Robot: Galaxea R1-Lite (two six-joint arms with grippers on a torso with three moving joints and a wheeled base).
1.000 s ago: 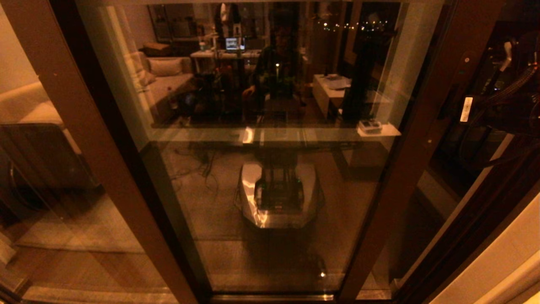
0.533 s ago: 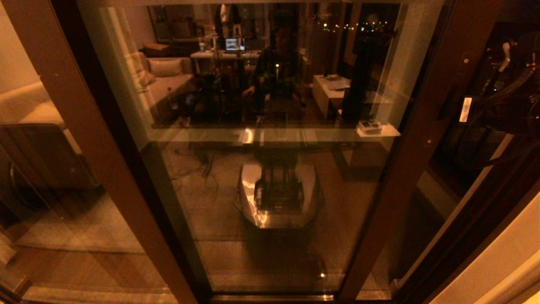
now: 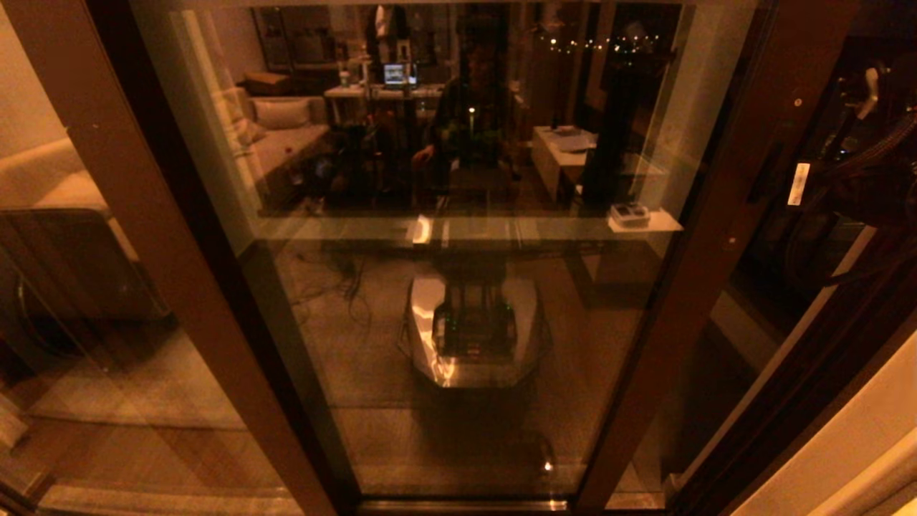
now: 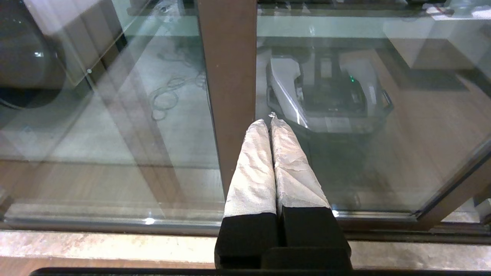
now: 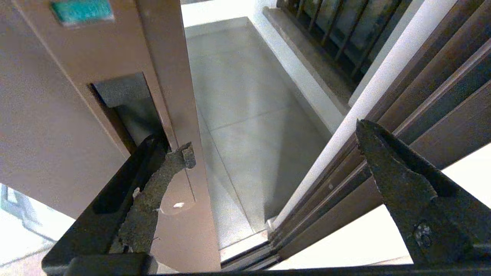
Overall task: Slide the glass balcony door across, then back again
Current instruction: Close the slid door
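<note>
- Nearest the lens in the right wrist view, the right gripper [image 5: 268, 153] stands spread wide, one finger [image 5: 153, 191] hooked at the handle slot [image 5: 126, 103] to drag.
- Beyond it, the glass balcony door [image 3: 458, 287] stands partly open, a gap at its stile [image 3: 716, 236].
- Off left, the left gripper [image 4: 270, 122] hangs pressed together, idle by the plain post [image 4: 228, 76].

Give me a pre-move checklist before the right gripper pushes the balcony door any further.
1. Right gripper spread open: ok.
2. One of its fingers hooked at the handle slot of the glass balcony door: ok.
3. Gap between the door edge and the side frame free of objects: ok.
4. Left gripper shut, near the plain brown post: ok.
5. Left gripper touching the post or glass: cannot tell.
</note>
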